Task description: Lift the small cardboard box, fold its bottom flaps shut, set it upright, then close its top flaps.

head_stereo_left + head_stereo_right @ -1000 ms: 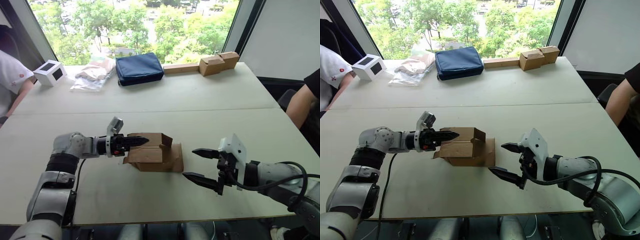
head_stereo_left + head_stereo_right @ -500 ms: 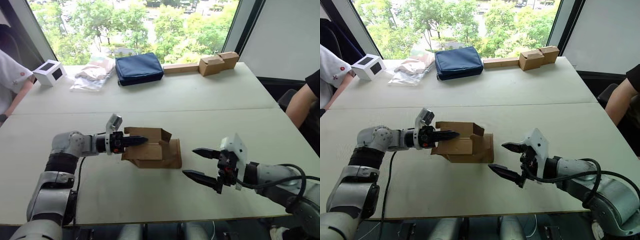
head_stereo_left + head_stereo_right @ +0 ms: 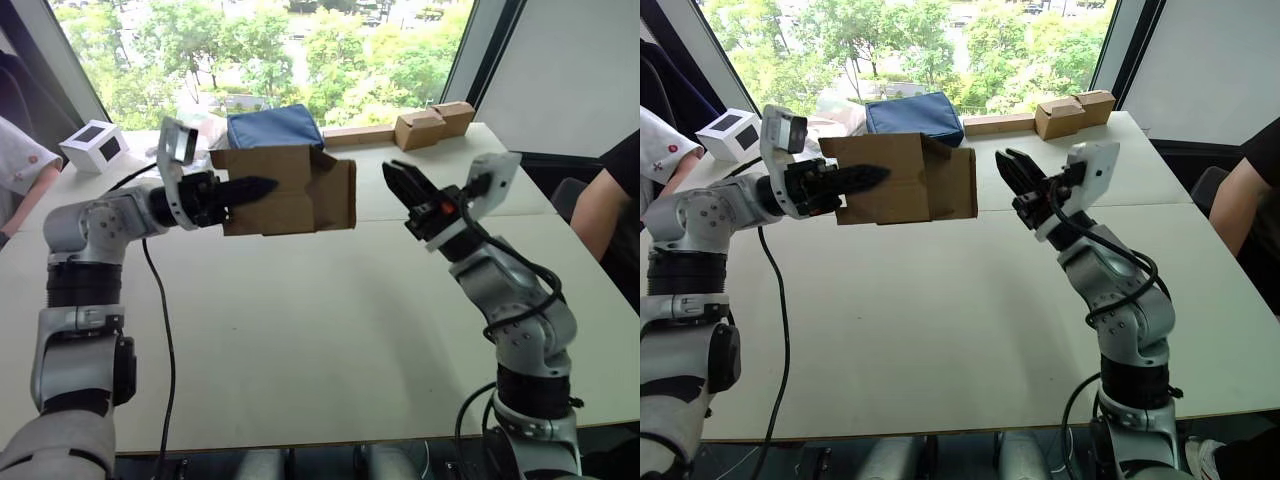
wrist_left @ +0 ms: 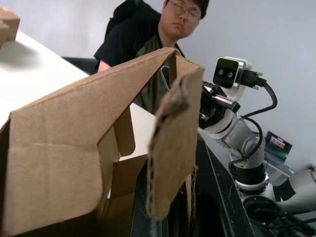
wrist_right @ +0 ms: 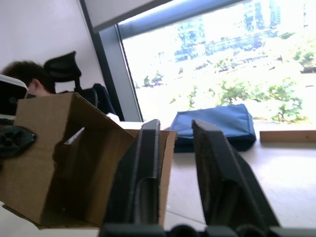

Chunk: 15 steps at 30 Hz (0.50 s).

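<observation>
In the left eye view, the left gripper [image 3: 262, 186] held the small cardboard box [image 3: 280, 190] in the air above the white table [image 3: 330, 330], with one black finger lying across the box's near wall and the wall pinched. The box lay on its side, and its open end faced the right gripper [image 3: 402, 181]. That gripper hung just beside the open end, apart from it, its two fingers held a little apart and grasping nothing. Behind the left gripper stood a white box with a dark window [image 3: 94, 145], and behind the held box lay a blue pouch [image 3: 272, 127]. Beyond the right gripper lay a strip of tan cardboard blocks [image 3: 410, 129].

The right eye view showed the same scene.

In the left wrist view, the box's flaps [image 4: 175, 133] stood open in front of the left gripper's fingers, one flap edge just before the camera. Past the flaps was the right gripper [image 4: 210, 106], and behind it sat a person in a black shirt [image 4: 143, 44].

In the right wrist view, the two black fingers [image 5: 143, 182] rose with a gap between them, empty. The box [image 5: 74, 158] was just beside one finger, its hollow inside open toward the gripper. Farther off lay the blue pouch [image 5: 217, 126].
</observation>
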Available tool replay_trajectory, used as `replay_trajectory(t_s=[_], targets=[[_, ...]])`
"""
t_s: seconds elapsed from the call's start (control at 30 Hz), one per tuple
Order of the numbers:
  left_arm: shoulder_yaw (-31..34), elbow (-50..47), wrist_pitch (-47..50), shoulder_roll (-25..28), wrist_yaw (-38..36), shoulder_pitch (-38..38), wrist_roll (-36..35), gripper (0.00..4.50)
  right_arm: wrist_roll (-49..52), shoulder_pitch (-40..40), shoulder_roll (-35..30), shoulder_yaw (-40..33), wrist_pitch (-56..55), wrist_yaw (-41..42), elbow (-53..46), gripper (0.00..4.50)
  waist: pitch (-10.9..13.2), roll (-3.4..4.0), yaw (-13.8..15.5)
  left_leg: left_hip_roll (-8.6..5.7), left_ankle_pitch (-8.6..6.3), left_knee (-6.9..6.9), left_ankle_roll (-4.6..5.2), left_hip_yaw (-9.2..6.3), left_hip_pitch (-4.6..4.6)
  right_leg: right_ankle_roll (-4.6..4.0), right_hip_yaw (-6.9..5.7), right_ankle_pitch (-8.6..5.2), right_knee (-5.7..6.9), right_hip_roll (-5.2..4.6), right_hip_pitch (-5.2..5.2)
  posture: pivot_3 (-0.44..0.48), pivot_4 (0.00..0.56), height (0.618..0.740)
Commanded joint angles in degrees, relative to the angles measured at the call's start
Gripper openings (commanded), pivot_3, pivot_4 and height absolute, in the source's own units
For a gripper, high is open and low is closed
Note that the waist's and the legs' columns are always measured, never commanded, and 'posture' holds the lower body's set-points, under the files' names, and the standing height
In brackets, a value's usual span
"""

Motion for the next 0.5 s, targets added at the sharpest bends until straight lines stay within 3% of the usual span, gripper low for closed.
replay_trajectory(t_s=[0.03,0.5], targets=[[-0.1,0.4,-2.4,0.4,-2.0,-2.1,0.7,0.00,-1.2,-4.4,0.5,0.5,-1.6,1.3,3.0,0.02,0.0,0.00,-0.2,0.00,0.00,-0.01,0.00,0.00,0.01,0.00,0.01,0.00,0.06,0.00,-0.01,0.000,0.150,0.737],[0.9,-4.0,-1.7,-0.3,-1.4,-0.6,-1.3,0.00,-8.7,-8.5,3.3,7.7,-3.4,5.3,7.6,0.02,0.0,0.00,-0.5,0.00,-0.01,0.00,0.03,0.01,-0.02,-0.02,0.07,-0.01,0.40,0.03,-0.17,0.000,0.150,0.737]])
